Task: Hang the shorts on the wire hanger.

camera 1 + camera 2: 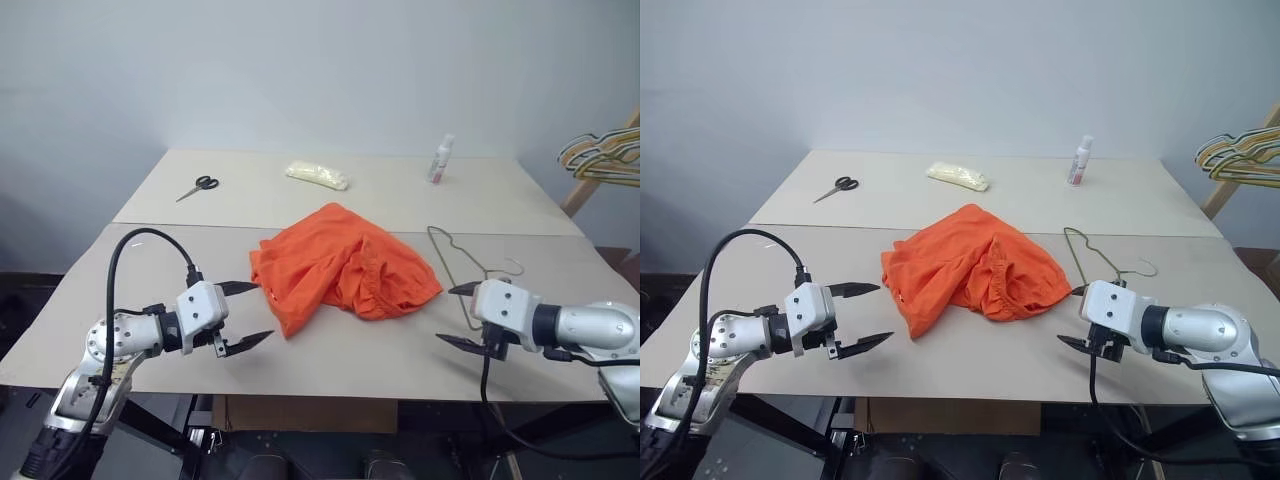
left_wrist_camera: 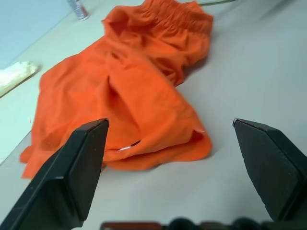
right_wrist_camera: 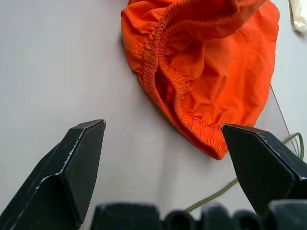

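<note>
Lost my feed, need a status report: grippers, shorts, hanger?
Left gripper and right gripper open, empty. Bright orange fabric shorts crumpled on table. Thin wire hanger flat beside them. Nothing in the way.

A bare test room is showing: plain white wall (image 1: 320,70), beige table (image 1: 400,350) and bunched hangers (image 1: 600,158) sitting beyond the right gripper (image 1: 462,315).

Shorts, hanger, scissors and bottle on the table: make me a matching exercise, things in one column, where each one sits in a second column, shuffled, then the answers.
Things:
1. shorts
2. wire hanger
3. scissors
4. bottle

Places:
A. far side, toward the robot's left
B. middle of the table, crumpled
C. far side, toward the robot's right, upright
D. flat beside the shorts, near the right gripper

Pairs: 1-B, 2-D, 3-A, 4-C
</note>
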You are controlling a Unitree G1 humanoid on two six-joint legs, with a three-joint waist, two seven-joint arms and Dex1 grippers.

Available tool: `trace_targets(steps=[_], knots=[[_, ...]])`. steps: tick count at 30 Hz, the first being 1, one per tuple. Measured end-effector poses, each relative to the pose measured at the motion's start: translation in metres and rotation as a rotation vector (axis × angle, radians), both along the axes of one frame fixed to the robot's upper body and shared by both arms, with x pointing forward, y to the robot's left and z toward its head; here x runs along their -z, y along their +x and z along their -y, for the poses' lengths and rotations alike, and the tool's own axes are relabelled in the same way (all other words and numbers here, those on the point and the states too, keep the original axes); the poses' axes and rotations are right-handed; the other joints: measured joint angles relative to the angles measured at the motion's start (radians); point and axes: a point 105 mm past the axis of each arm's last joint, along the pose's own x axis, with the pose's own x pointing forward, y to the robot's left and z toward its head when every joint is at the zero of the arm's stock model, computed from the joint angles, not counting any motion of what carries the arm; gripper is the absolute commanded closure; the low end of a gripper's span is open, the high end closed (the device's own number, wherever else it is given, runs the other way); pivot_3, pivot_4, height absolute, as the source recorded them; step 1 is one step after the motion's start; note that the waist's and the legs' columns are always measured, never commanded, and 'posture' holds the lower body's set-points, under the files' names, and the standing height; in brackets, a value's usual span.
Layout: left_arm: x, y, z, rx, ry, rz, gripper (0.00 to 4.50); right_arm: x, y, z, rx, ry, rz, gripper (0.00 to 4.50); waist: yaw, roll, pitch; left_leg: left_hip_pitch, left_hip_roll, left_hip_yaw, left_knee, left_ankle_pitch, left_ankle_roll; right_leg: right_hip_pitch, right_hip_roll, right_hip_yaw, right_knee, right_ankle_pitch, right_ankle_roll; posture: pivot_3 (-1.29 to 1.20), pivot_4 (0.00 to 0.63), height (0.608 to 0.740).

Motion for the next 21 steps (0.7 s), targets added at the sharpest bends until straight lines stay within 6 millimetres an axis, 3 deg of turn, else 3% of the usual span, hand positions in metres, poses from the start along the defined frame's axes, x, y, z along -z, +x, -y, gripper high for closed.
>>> trace_targets(steps=[3, 10, 14, 21], knots=[[0.004, 0.009, -0.006, -0.074, -0.004, 0.008, 0.0, -0.001, 0.003, 0.002, 0.019, -0.011, 0.014, 0.03, 0.001, 0.0, 0.0, 0.0, 0.0, 0.0, 0.0, 0.0, 0.0, 0.0, 0.0, -0.001, 0.0, 0.0, 0.0, 0.1, 0.0, 0.74], [0.011, -0.001, -0.006, -0.06, -0.045, -0.055, 0.0, 0.005, -0.002, 0.0, 0.053, -0.008, 0.011, 0.03, -0.003, 0.0, 0.0, -0.001, 0.0, 0.0, -0.001, 0.0, 0.0, -0.001, 0.0, -0.001, 0.0, 0.0, -0.001, 0.07, 0.0, 0.74], [0.019, -0.011, 0.014, 0.002, -0.058, -0.095, 0.0, 0.007, -0.002, -0.001, 0.079, 0.0, 0.018, 0.03, -0.008, 0.0, 0.0, -0.001, 0.0, 0.0, 0.0, 0.0, 0.0, 0.0, 0.0, 0.0, 0.0, 0.0, 0.0, 0.05, 0.0, 0.74], [0.032, -0.009, 0.04, -0.004, -0.055, -0.092, 0.0, 0.006, -0.001, -0.001, 0.098, -0.006, 0.033, 0.03, -0.027, 0.0, 0.0, 0.0, 0.0, 0.0, 0.0, 0.0, 0.0, 0.0, 0.0, -0.001, 0.0, 0.0, -0.001, 0.05, 0.0, 0.74]])
